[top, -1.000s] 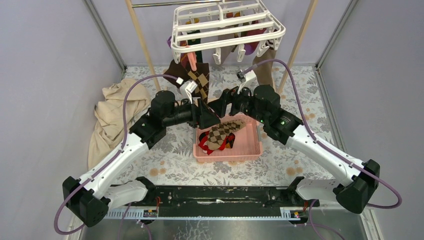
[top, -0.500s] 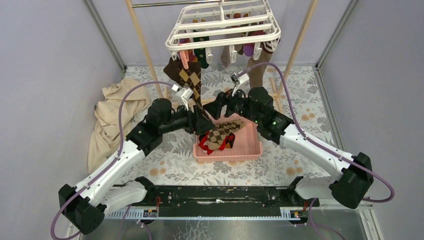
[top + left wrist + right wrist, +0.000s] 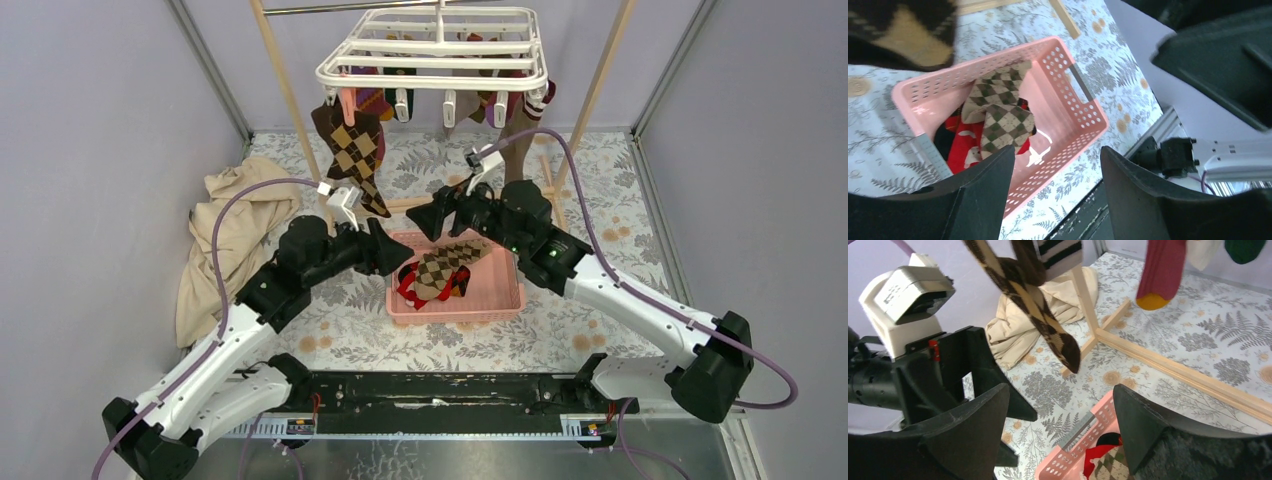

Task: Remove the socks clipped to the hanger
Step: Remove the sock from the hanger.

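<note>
— Socks (image 3: 352,155) clipped under single white hanger (image 3: 432,84), twelve o'clock: how many?
— One argyle sock (image 3: 1043,325) hanging clear at eleven; rest bunched, impossible to count.
— Inside pink basket (image 3: 455,312), centre?
— At least three visible: checked sock (image 3: 998,107) over red sock (image 3: 960,147) and black sock.
— Jaws?
— Left gripper (image 3: 1056,150), right gripper (image 3: 1060,390): two, both spread wide, gripping nothing, near basket's eleven-o'clock corner.
— Elsewhere?
— One beige cloth (image 3: 225,230) heaped at nine.

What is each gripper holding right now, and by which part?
Nothing. The left gripper and right gripper are both open and empty; the argyle sock hangs clipped to the hanger.
</note>
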